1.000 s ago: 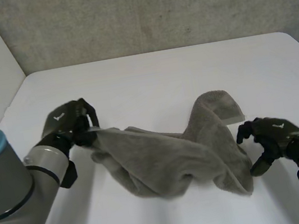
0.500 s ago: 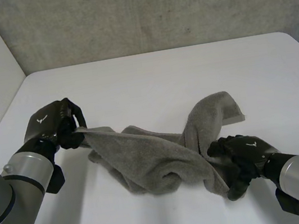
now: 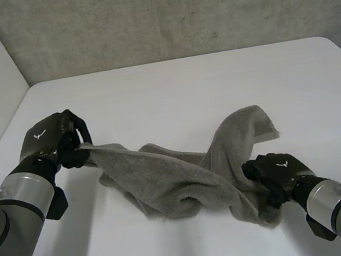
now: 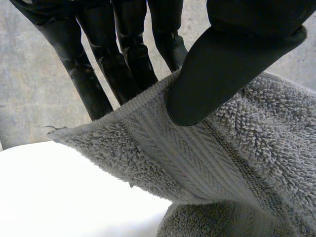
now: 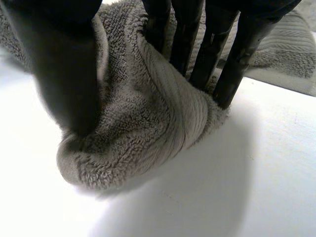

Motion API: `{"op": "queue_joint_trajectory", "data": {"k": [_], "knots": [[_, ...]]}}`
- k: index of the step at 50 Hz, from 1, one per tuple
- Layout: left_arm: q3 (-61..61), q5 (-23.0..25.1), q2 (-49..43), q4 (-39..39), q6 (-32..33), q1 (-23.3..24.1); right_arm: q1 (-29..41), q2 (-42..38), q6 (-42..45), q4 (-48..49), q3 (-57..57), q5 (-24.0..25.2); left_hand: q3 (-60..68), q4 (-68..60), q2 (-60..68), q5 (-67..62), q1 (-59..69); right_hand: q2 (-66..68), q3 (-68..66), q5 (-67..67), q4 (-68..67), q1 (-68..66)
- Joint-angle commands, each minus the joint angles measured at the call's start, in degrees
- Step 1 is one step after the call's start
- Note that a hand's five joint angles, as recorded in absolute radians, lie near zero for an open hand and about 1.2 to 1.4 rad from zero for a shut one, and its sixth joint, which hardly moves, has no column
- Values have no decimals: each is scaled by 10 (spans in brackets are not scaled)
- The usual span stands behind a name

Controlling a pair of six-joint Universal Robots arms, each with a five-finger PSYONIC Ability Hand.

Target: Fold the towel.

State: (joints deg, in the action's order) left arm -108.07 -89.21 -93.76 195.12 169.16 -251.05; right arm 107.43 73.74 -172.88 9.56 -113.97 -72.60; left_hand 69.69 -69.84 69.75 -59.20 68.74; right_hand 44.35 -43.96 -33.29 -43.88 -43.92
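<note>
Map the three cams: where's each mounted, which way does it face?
Head: between and behind the arms, looking down at the table; left hand and right hand show.
Left wrist: along its palm; fingers and thumb pinch a towel edge.
Right wrist: along its palm; fingers and thumb grip a bunched fold.
Shared: all three see the towel.
</note>
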Motion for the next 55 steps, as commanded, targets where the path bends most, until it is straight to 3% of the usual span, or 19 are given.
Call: {"op": "queue_joint_trajectory", "data": {"k": [1, 5, 10, 15, 17, 25, 34, 42, 45, 50, 55], "knots": [[1, 1, 0, 0, 0, -7, 0, 7, 32, 38, 3, -31, 103, -102, 102, -108, 113, 356, -360, -367, -361, -361], [1, 1, 2, -2, 3, -7, -3, 25, 39, 42, 15, -56, 103, -102, 102, -108, 113, 356, -360, -367, -361, -361], [6, 1, 45, -8, 5, -7, -6, 106, 41, 28, 41, -67, 103, -102, 102, -108, 113, 356, -360, -367, -361, -361], [19, 3, 118, -11, 5, -9, -7, 183, 45, -24, 89, -66, 103, -102, 102, -108, 113, 356, -360, -367, -361, -361], [39, 10, 172, -29, 5, -21, -8, 220, 49, -94, 144, -59, 103, -102, 102, -108, 113, 356, -360, -367, -361, -361], [123, 54, 249, -133, 5, -62, -33, 241, 80, -256, 319, -53, 103, -102, 102, -108, 113, 356, -360, -367, -361, -361], [158, 86, 239, -195, 6, -77, -54, 231, 170, -367, 425, -53, 103, -102, 102, -108, 113, 356, -360, -367, -361, -361], [135, 91, 142, -185, 22, -80, -52, 114, 194, -389, 436, -55, 103, -102, 102, -108, 113, 356, -360, -367, -361, -361], [150, 91, 68, -166, 45, -75, -49, 59, 189, -379, 450, -57, 103, -102, 102, -108, 113, 356, -360, -367, -361, -361], [274, 81, -95, -107, 64, -62, -35, -91, 157, -269, 564, -81, 103, -102, 102, -108, 113, 356, -360, -367, -361, -361], [394, 71, -143, -94, 62, -44, -28, -147, 115, -203, 664, -124, 103, -102, 102, -108, 113, 356, -360, -367, -361, -361]]}}
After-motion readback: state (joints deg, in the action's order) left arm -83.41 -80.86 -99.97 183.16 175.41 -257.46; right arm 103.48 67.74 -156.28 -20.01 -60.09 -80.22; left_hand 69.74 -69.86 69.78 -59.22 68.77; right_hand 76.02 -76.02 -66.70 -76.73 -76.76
